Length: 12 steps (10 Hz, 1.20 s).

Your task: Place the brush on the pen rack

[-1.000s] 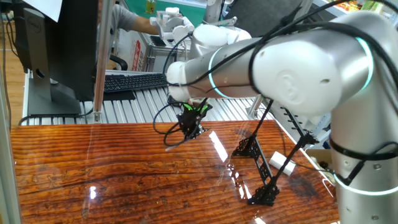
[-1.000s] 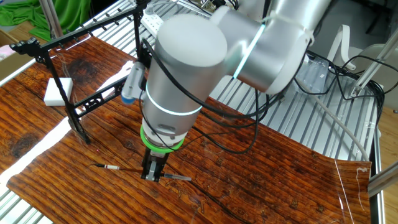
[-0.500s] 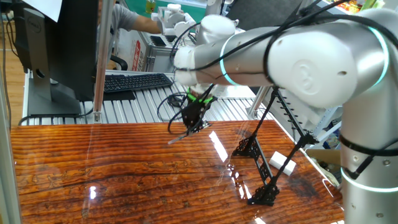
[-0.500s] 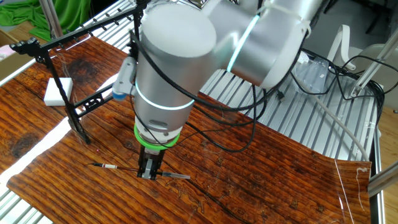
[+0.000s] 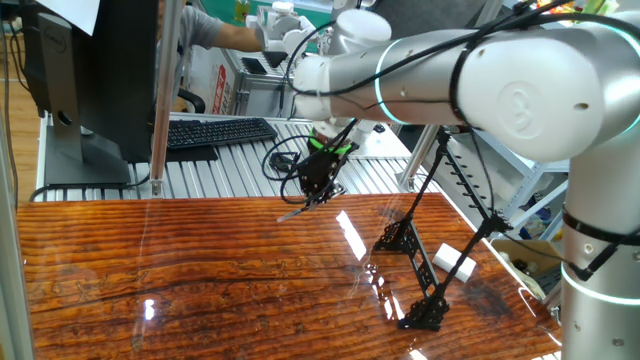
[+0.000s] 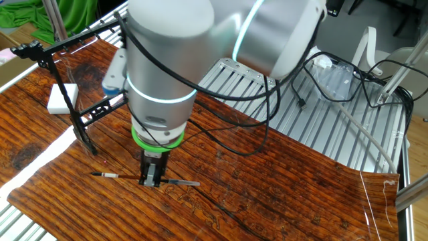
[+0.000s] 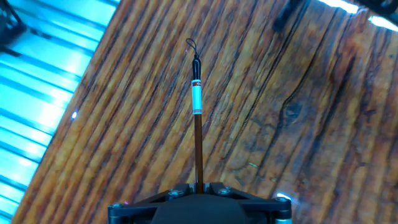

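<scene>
Above the glossy, striped wooden desk, the end effector pinches the brush level, clear of the surface; pen rack stands nearby, keyboard behind.

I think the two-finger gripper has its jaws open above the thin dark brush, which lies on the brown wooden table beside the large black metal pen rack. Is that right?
Not quite: the jaws are not open. The two-finger gripper is shut on the thin dark brush and holds it clear of the brown wooden table, as the hand view and one fixed view show. The large black metal pen rack does stand on the table nearby.
</scene>
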Available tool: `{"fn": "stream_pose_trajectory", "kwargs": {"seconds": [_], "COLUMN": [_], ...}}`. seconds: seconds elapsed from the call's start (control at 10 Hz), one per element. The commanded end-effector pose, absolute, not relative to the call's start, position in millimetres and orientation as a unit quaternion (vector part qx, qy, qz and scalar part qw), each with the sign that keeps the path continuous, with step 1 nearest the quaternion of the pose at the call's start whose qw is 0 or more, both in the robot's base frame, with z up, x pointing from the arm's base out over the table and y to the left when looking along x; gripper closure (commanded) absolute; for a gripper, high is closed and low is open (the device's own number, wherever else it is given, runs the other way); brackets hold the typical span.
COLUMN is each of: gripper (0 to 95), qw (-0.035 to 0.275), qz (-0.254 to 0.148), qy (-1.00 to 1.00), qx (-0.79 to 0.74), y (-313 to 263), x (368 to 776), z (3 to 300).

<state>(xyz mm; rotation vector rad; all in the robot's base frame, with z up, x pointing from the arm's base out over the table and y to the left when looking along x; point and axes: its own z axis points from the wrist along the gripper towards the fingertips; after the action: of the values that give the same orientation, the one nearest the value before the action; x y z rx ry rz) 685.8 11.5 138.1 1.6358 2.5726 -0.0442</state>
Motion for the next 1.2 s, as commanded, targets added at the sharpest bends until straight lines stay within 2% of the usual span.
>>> {"fn": "stream_pose_trajectory", "kwargs": {"seconds": [0.1, 1.2], "gripper": [95.0, 95.0], "qw": [0.046, 0.035], "qz": [-0.015, -0.01], "qy": [0.843, 0.85], "qx": [0.536, 0.525], "y": [10.9, 8.8], "x": [686.2, 692.3], "z": [140.1, 163.0]}}
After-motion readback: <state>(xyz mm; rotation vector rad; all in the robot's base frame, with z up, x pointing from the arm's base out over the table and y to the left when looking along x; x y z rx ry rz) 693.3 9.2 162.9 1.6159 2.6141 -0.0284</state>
